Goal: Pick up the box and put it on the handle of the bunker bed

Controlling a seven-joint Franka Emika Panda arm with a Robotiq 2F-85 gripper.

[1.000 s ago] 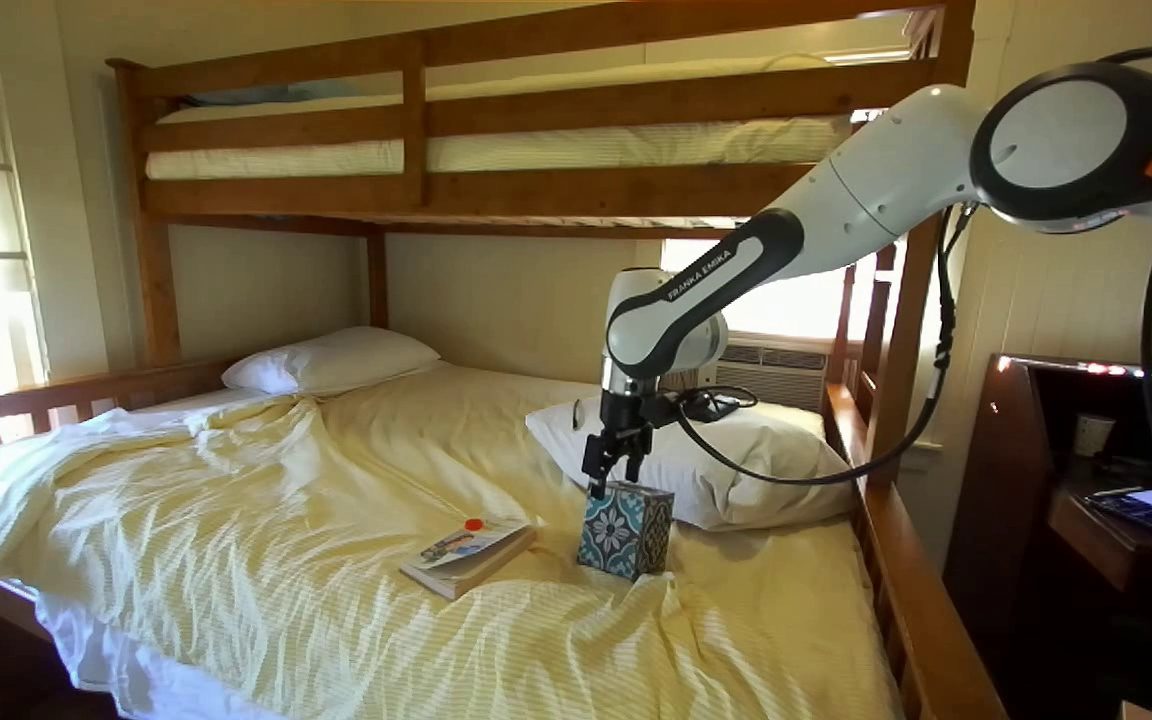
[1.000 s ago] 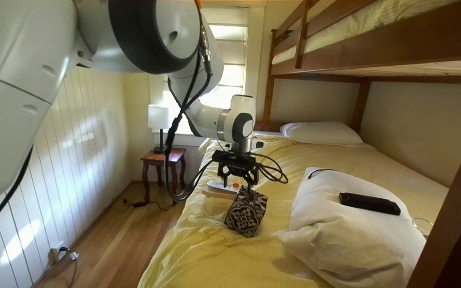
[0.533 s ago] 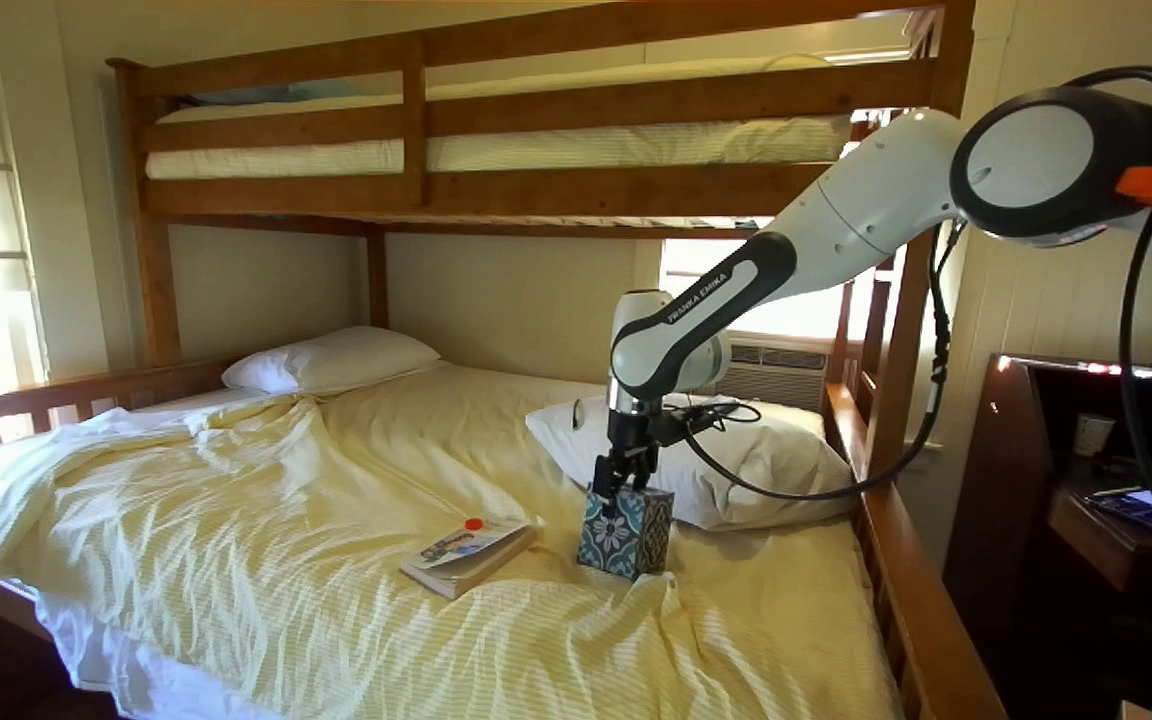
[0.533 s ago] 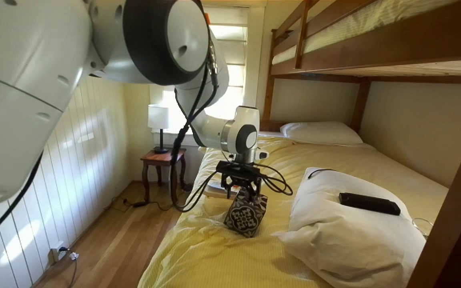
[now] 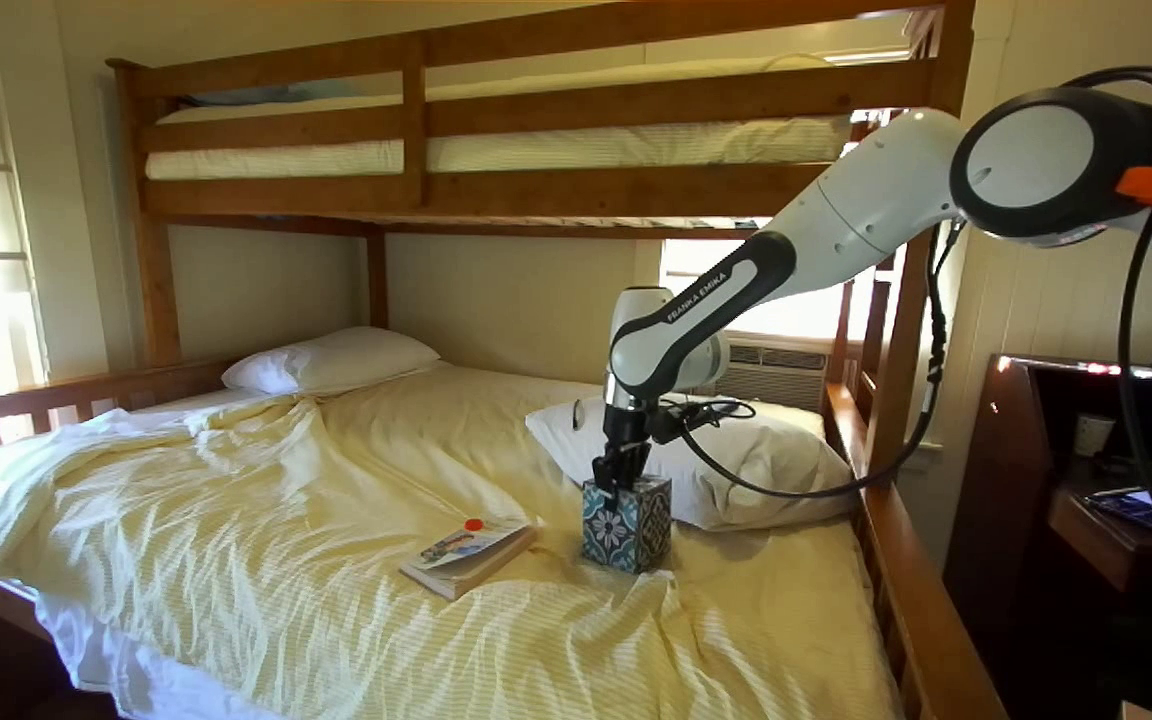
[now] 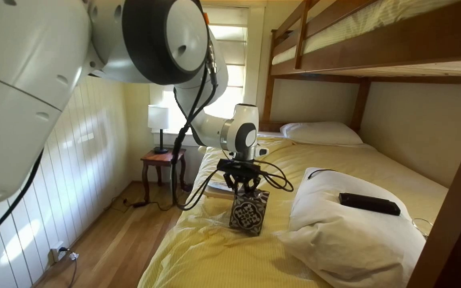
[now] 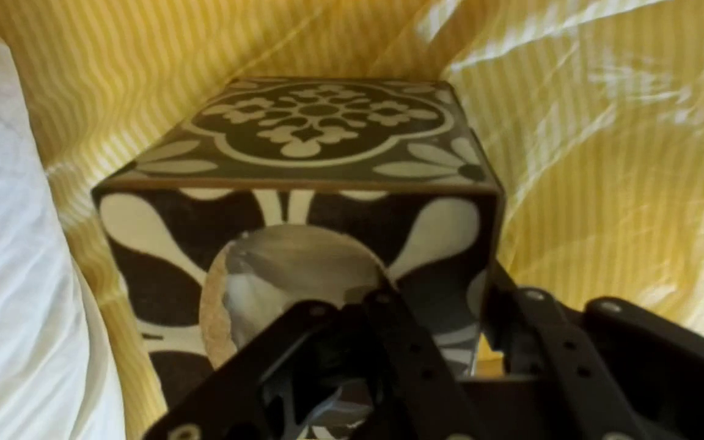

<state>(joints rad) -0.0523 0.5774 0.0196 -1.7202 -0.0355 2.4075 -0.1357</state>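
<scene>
The box (image 5: pixel 644 535), patterned in teal, white and black, stands on the yellow bedding in both exterior views. Its top, seen in the wrist view, has a round opening (image 7: pixel 266 263). My gripper (image 5: pixel 613 490) points down at the top of the box. One of its fingers (image 7: pixel 388 324) dips into the opening, while the other presses on the outside of the side wall, so the jaws pinch that wall. Whether the underside of the box touches the bedding, I cannot tell. The handle of the bunker bed, a brown side rail (image 5: pixel 921 600) with a post, runs along the right.
A book (image 5: pixel 466 558) lies beside the box. A white pillow (image 5: pixel 746 470) is close behind it, with a black object (image 6: pixel 368 203) on top. Overhead runs the upper-bunk guard rail (image 5: pixel 636 190). Loose cables (image 6: pixel 274 176) hang around the wrist.
My gripper came down onto the box and its jaws drew together on the side wall. The box has turned and straightened slightly within the last half second.
</scene>
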